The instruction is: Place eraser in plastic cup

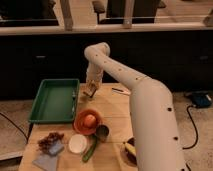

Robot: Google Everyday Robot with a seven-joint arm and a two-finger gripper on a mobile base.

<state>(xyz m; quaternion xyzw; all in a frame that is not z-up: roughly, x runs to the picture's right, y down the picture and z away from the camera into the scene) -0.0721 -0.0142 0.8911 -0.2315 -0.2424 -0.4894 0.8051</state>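
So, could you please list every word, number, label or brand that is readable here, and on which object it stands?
None: no text can be read anywhere in this view.
The green tray, orange bowl, metal cup and white dish show plain surfaces.
The white arm shows only dark dots, no writing.
The gripper hangs over the far part of the table, beside the tray's far right corner; no marking can be read on it.

Likely an office-type room set up as a robot test area: a small wooden worktop (114, 107) stands on pale speckled floor (200, 155), a loose cable (192, 129) trails beside it, and chair legs (67, 15) show above a long dark counter (165, 55). Kitchen props sit out: a green tray (52, 100) and an orange bowl (79, 126). The hand (91, 91) hangs at the worktop's far edge, just beside the tray
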